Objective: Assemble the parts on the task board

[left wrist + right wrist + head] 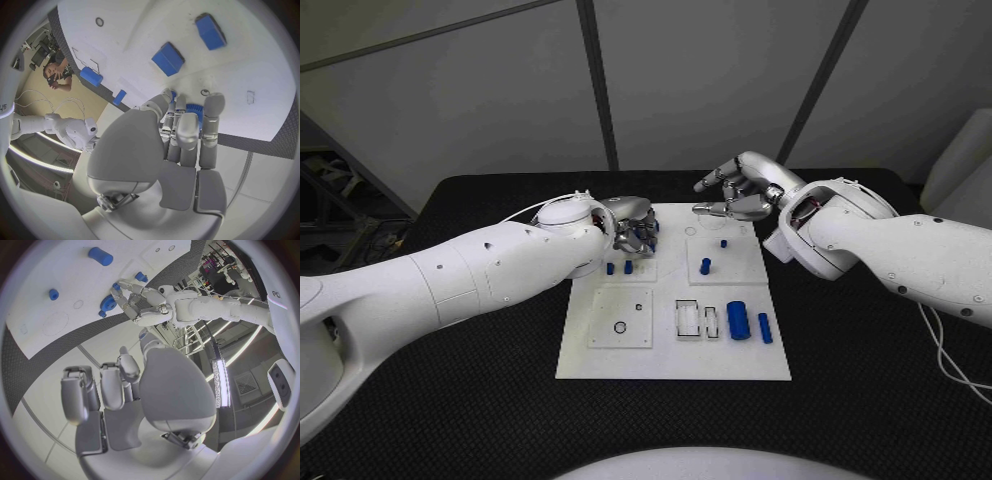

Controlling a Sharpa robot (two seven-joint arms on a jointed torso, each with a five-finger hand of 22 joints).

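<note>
White board lies mid-bench on the black bench, w/ small blue parts on it.

Left hand is over the board's far-left corner, fingers curled down beside a blue toothed gear; the gear sits just beyond the fingertips on the board surface. In the right wrist view the same gear shows beside the left hand's fingers. Hand isn't gripping it.

Two short blue pegs stand just near-side of the left hand. One more blue peg stands near board centre, a smaller one beyond it. Thick blue cylinder and a thinner blue rod lie side by side near the board's right edge, beside two clear slots. Black ring lies on the board's near-left plate.

Right hand hovers over the board's far edge, fingers apart, holding nothing.
</note>
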